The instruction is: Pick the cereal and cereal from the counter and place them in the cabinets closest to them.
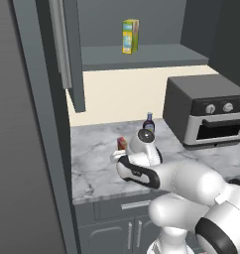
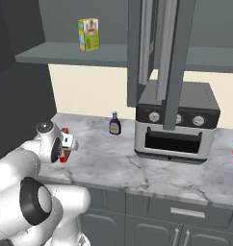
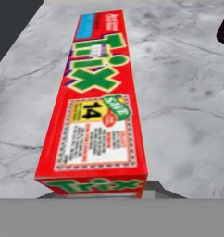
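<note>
Red cereal box [image 3: 97, 115] on marble counter [image 3: 188, 129], tool shut on it.

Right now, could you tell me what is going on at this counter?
The robot's gripper has closed on a red cereal box standing on the marble counter, near its left end. The box has not been lifted yet. The wall cabinet above is open, with a yellow-green carton on its shelf.

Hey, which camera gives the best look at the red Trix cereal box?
The hand view: the slim red cardboard Trix cereal box spans most of it, lettering readable, standing on the grey marble counter. In the left base view only a red sliver peeks past the white arm; the right base view shows a small red bit.
</note>
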